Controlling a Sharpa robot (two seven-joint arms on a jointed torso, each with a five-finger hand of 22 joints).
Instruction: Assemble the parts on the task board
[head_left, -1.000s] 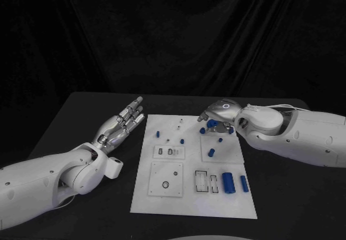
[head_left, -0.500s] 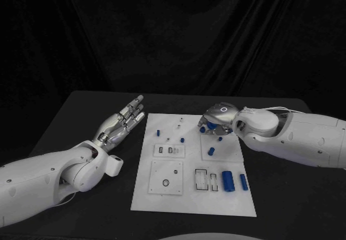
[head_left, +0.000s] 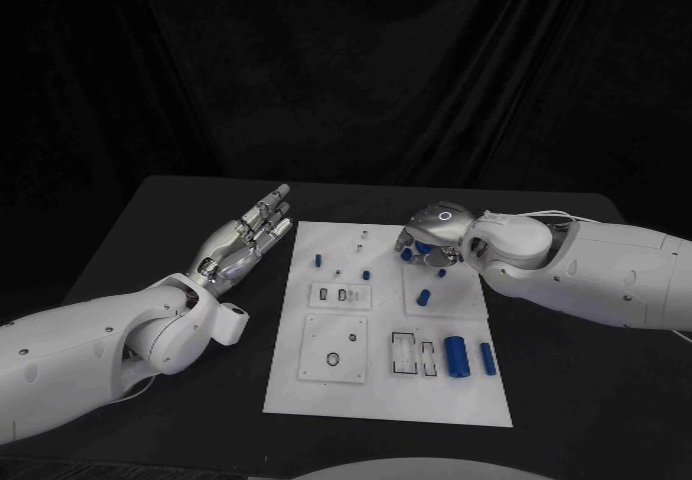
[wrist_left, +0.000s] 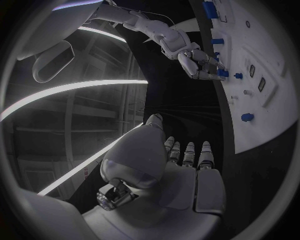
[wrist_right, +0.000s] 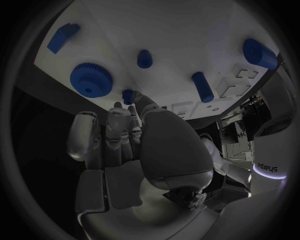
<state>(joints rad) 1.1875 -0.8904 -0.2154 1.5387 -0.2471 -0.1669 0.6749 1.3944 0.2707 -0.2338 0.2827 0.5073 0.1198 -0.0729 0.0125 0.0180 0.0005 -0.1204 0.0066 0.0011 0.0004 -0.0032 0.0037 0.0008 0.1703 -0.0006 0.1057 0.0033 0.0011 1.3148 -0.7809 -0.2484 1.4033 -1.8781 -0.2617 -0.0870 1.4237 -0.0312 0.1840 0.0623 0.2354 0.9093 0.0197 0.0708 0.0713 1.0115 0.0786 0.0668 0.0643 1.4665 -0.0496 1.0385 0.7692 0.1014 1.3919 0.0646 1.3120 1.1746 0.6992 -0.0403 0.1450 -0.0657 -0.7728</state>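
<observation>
Left hand (head_left: 245, 238) hovered above the black tabletop (head_left: 144, 250) just beside the left edge of the white task board (head_left: 382, 395), palm up, fingers straight and apart, holding nothing. Right hand (head_left: 433, 240) hovered low over the far right part of the board, fingers curled down around a small blue part (head_left: 408, 252); could not tell whether actually pinched or merely touched.

In the right wrist view, fingertips (wrist_right: 134, 100) met a small blue peg (wrist_right: 127, 95) at the board's surface. Also seen there: one blue gear (wrist_right: 91, 78), one blue block (wrist_right: 63, 36), one short blue pin (wrist_right: 144, 58), one longer blue pin (wrist_right: 202, 86) and one thick blue cylinder (wrist_right: 259, 53).

Counted in the head view, clear of the hand: two blue cylinders lying side by side near the front right, larger (head_left: 457, 354) and slimmer (head_left: 488, 358); one blue pin (head_left: 426, 296) and one small blue peg in the raised square plate; two small blue pegs near the back left, one (head_left: 317, 262) and another (head_left: 366, 273). Three recessed plates, one with slots and one with round holes on the left half, and a third (head_left: 413, 358) with slots on the right half.
</observation>
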